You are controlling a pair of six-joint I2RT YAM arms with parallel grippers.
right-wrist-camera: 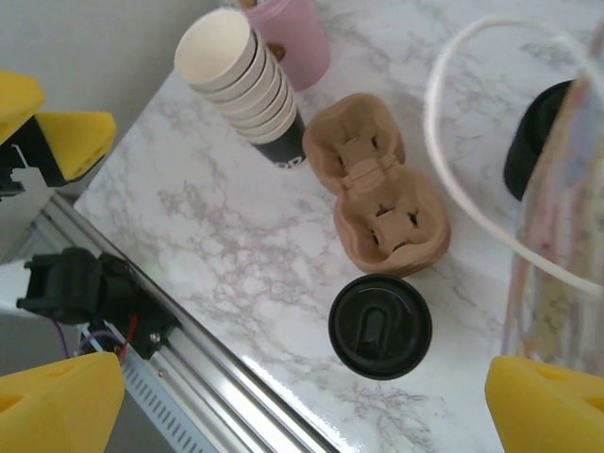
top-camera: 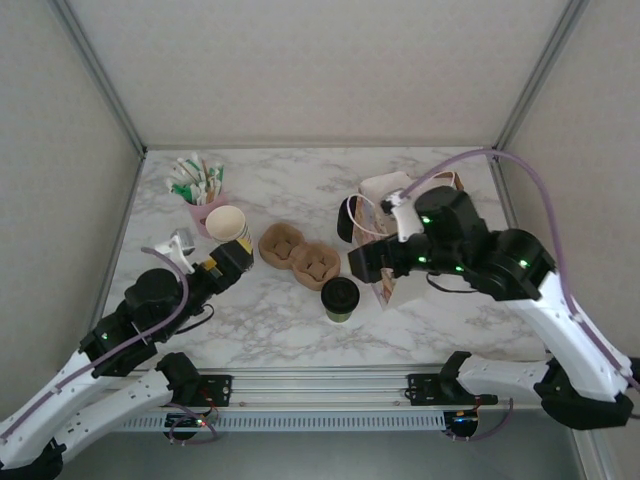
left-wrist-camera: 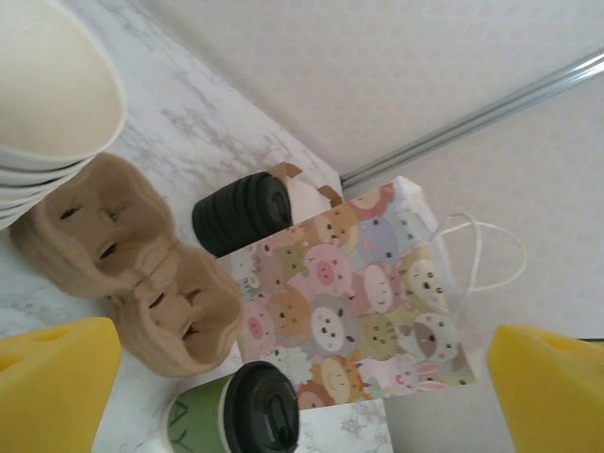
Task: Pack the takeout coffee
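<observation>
Yellow foam fingertips [right-wrist-camera: 57, 401] of the right gripper [right-wrist-camera: 302, 406] hang wide apart and empty near the small olive-green paper coffee cup with round black lid [right-wrist-camera: 379, 326], standing on the marble table [right-wrist-camera: 217, 217] just beside the brown moulded-pulp carrier [right-wrist-camera: 377, 189]; the left gripper [left-wrist-camera: 302, 382] is likewise spread, holding nothing. Closing in could snag the white cord handle [right-wrist-camera: 432, 113] of the cartoon-animal paper bag [left-wrist-camera: 349, 302] or tip the cup. The bag's mouth is cut off.

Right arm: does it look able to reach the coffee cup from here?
Probably yes. The right hand hovers open high up, off to one side of the takeout coffee, nothing above its lid; the cup carrier sits close beside it.
</observation>
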